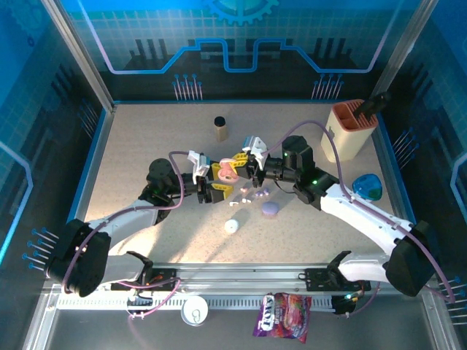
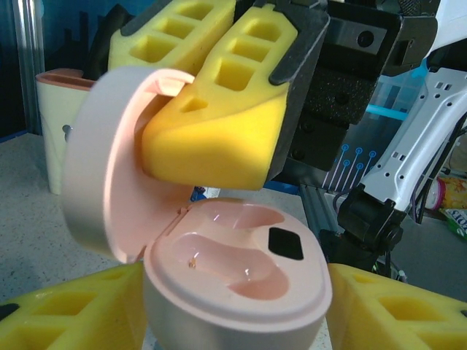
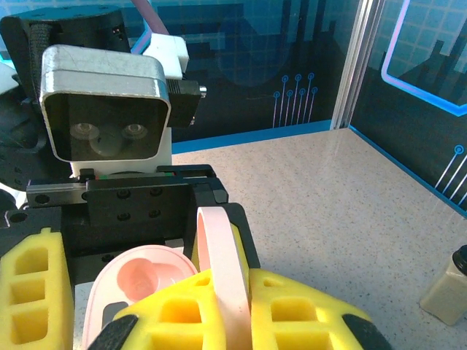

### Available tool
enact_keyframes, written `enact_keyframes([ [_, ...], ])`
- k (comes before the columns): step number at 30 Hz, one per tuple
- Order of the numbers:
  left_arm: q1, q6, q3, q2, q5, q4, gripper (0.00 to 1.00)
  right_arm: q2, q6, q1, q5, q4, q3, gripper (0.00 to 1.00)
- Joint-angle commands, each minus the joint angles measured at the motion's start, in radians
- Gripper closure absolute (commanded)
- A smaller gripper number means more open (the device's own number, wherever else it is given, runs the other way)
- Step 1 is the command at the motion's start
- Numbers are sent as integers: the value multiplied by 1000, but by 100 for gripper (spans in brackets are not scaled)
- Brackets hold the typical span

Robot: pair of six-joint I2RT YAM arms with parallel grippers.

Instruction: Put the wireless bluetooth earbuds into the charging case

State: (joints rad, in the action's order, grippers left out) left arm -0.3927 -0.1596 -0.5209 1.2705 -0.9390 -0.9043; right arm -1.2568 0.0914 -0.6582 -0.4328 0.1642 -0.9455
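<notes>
A pale pink charging case (image 1: 228, 172) hangs above the table's middle, lid open, both wells empty (image 2: 241, 255). My left gripper (image 1: 210, 187) is part open around its base (image 2: 233, 299), yellow foam fingers (image 2: 394, 306) on either side. The right gripper (image 1: 245, 165) is shut on the raised lid (image 3: 222, 270), which stands edge-on between its yellow pads (image 3: 306, 313); one pad (image 2: 219, 131) presses inside the lid (image 2: 95, 175). Several tiny white and purplish earbuds (image 1: 246, 199) lie loose on the table just below the case.
A purple case (image 1: 271, 210) and a round white puck case (image 1: 231, 226) lie near the earbuds. A small bottle (image 1: 220, 127) stands at the back, a tan holder (image 1: 352, 127) back right, a blue object (image 1: 367, 187) right. A candy bag (image 1: 283, 315) sits on the front rail.
</notes>
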Motion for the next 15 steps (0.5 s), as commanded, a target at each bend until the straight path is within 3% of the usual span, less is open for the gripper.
enact_keyframes([
  [1,-1,-6,-30,11,-4,-30,39,-14,21,-15,1,-9,-12,100],
  [6,-1,-8,-35,18,-4,-32,39,-22,24,-15,-3,-15,-19,100],
  [15,-2,-6,-36,26,-15,-34,55,-26,9,-15,2,-15,-25,100],
])
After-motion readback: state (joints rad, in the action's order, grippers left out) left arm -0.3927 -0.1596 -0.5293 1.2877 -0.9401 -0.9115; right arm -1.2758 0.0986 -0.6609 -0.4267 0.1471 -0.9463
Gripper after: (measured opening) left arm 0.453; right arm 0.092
